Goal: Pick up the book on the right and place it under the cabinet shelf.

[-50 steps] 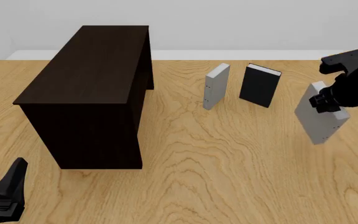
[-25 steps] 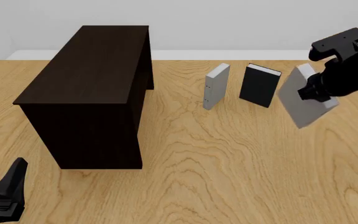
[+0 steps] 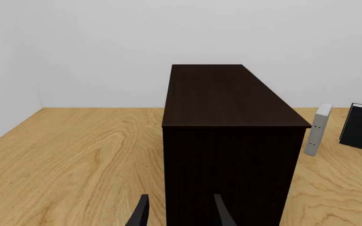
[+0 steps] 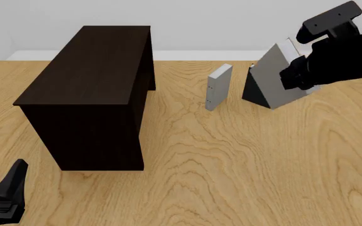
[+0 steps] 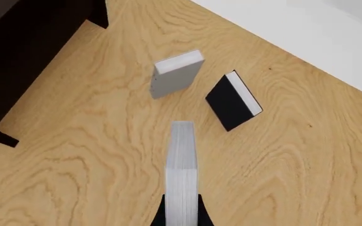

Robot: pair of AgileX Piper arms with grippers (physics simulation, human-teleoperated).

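The book (image 4: 273, 77), broad and light grey, hangs tilted in the air with my right gripper (image 4: 294, 75) shut on it. In the right wrist view the book (image 5: 182, 169) shows edge-on with white pages between the fingertips (image 5: 158, 217). It hangs in front of the black book (image 4: 250, 92) and covers most of it. The cabinet shelf (image 4: 93, 89) stands at the left, dark brown and boxy, well away from the held book. My left gripper (image 4: 8, 194) rests open low at the near left, with the cabinet shelf (image 3: 231, 141) straight ahead of it.
A slim light grey book (image 4: 218, 87) stands upright between the cabinet and the black book, also seen as the slim book (image 5: 175, 75) beside the black book (image 5: 233, 101). The cabinet's foot (image 5: 5, 139) shows in the right wrist view. Bare wood lies in front of the cabinet's right side.
My right gripper has carried the book up and to the left, from low at the far right to in front of the black book. The left arm has not moved.
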